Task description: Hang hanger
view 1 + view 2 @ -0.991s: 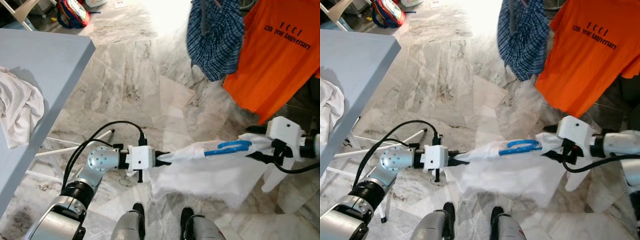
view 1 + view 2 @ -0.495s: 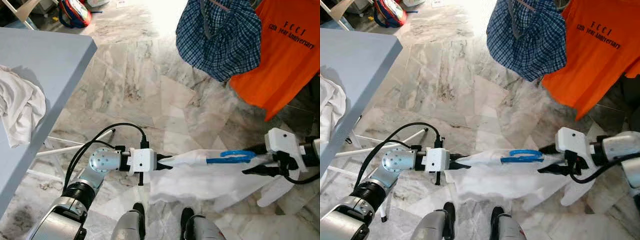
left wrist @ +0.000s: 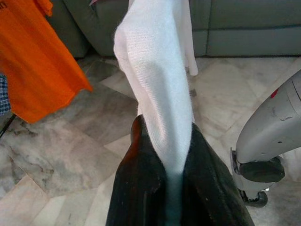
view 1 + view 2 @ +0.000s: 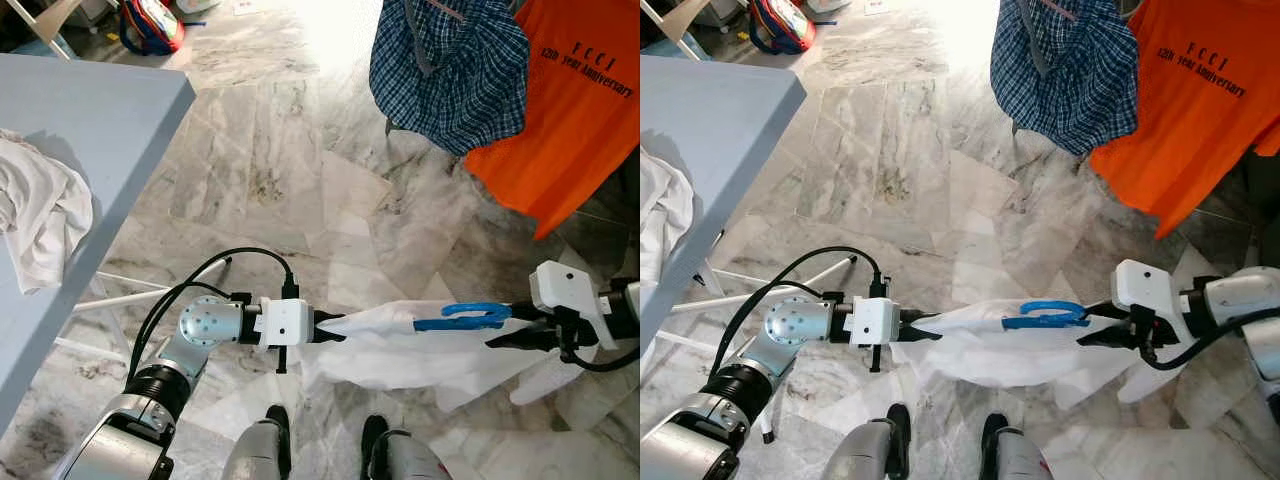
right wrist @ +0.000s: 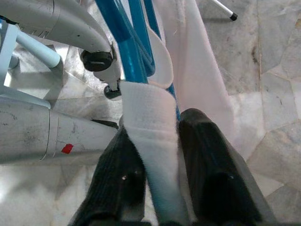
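Observation:
A white garment (image 4: 400, 350) on a blue hanger (image 4: 460, 318) hangs stretched between my two grippers, low over the marble floor in front of my feet. My left gripper (image 4: 325, 326) is shut on one end of the white cloth (image 3: 157, 94). On the other side my right gripper (image 4: 505, 338) is shut on the garment's shoulder, and the blue hanger bar (image 5: 134, 56) runs between its black fingers (image 5: 207, 165). The hanger's hook curls above the cloth. Up ahead, a blue checked shirt (image 4: 450, 65) and an orange T-shirt (image 4: 570, 110) hang side by side.
A grey table (image 4: 90, 140) stands at my left with a crumpled white cloth (image 4: 35, 215) on it. White folding legs (image 4: 150, 295) lie beneath its edge. A red and blue bag (image 4: 150, 25) sits far back left. Open marble floor stretches ahead.
The hanging shirts have swung, so they sit differently in the picture. Both grippers keep their hold, and the right one has shifted a little and turned.

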Controlling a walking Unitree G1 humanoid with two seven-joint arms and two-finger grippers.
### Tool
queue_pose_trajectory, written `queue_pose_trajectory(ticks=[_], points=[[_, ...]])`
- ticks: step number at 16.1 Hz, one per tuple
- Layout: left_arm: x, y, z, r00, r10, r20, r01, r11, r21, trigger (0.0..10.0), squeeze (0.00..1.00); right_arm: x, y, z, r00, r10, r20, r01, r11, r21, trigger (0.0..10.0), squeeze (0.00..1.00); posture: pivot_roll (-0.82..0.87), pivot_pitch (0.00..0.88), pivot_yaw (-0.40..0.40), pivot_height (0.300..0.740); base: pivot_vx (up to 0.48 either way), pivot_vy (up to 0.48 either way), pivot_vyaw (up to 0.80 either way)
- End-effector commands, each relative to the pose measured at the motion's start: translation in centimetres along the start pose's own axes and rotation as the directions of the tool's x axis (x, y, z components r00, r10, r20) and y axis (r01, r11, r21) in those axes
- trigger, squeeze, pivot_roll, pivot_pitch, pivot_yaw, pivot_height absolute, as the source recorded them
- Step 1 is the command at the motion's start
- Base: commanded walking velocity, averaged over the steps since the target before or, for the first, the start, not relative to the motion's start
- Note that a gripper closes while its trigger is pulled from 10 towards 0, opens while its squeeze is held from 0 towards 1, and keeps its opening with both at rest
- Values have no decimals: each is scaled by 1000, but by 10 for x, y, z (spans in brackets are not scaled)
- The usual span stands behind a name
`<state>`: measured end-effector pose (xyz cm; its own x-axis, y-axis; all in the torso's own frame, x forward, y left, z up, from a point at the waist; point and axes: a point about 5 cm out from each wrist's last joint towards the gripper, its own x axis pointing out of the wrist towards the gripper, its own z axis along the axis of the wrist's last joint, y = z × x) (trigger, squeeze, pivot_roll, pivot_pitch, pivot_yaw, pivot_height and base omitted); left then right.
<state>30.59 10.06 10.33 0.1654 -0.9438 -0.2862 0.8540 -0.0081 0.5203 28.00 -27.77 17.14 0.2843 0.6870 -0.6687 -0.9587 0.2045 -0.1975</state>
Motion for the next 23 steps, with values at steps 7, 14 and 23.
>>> queue_pose_trajectory(ticks=[7, 14, 23], points=[[1, 1, 2, 999, 20, 25, -20, 1000, 3, 0, 0, 5, 8, -1, 999, 34, 17, -35, 999, 10, 0, 0, -1, 289, 83, 740, 0, 0, 0], [0, 14, -1, 980, 201, 2, -201, 980, 3, 10000, 1000, 18, 11, -1, 997, -17, 79, 14, 999, 28, 0, 0, -9, 261, 72, 740, 0, 0, 0], [-8, 19, -4, 959, 282, -8, -282, 959, 17, 10000, 1000, 46, 23, -16, 984, -140, 113, 129, 987, 100, 0, 0, -9, 237, 60, 740, 0, 0, 0]])
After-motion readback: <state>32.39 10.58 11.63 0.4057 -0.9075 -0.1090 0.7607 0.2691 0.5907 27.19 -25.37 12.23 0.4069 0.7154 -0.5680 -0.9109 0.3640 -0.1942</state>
